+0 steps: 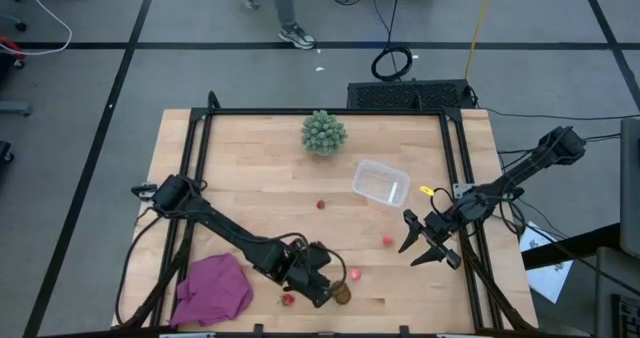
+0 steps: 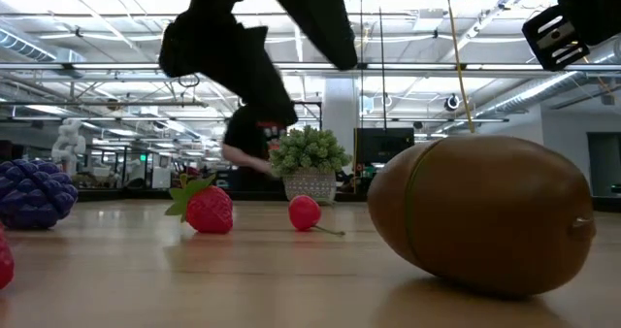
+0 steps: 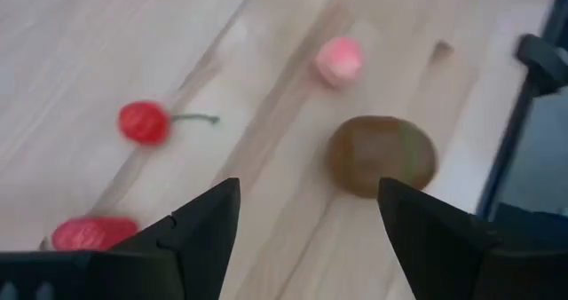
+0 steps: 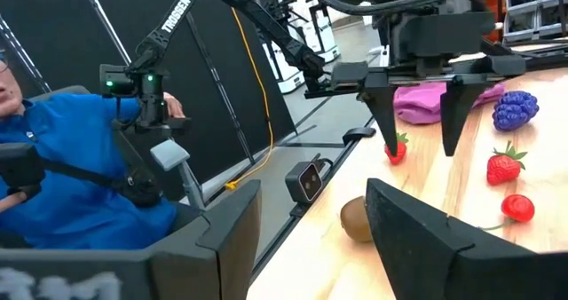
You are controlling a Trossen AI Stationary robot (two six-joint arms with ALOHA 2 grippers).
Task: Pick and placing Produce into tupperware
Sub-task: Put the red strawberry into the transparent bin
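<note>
Hovering low at approx 6 o'clock of the worktop (image 1: 250, 178), the left claw (image 1: 322, 290) has its fingers spread w/ nothing between them; the kiwi (image 1: 342, 294) lies just beyond the tips, not touching, seen in the gap from the left wrist view. A pink berry (image 1: 353, 275) sits just beside the kiwi toward 12 o'clock, & a strawberry (image 1: 288, 299) lies at the claw's 9 o'clock side, near the front edge. From the left wrist view a cherry (image 3: 143, 122) w/ stem also shows close by.

Right claw (image 1: 428, 250) hangs at approx 4 o'clock, fingers parted & empty, pointing toward the worktop's middle. A red berry (image 1: 387, 241) lies near it, toward 9 o'clock of that claw. Another small red berry (image 1: 321, 204) rests close to the centre.

Tupperware (image 1: 381, 182) stands at approx 2 o'clock, upright, nothing visible inside. Green potted plant (image 1: 324, 133) at 12 o'clock, near the back edge. Magenta cloth (image 1: 213, 287) bunched at 7 o'clock. Grape cluster (image 2: 35, 194) shows in the low view, well apart from the kiwi.

A person in blue (image 4: 62, 185) sits beyond the worktop, per the right wrist view.
</note>
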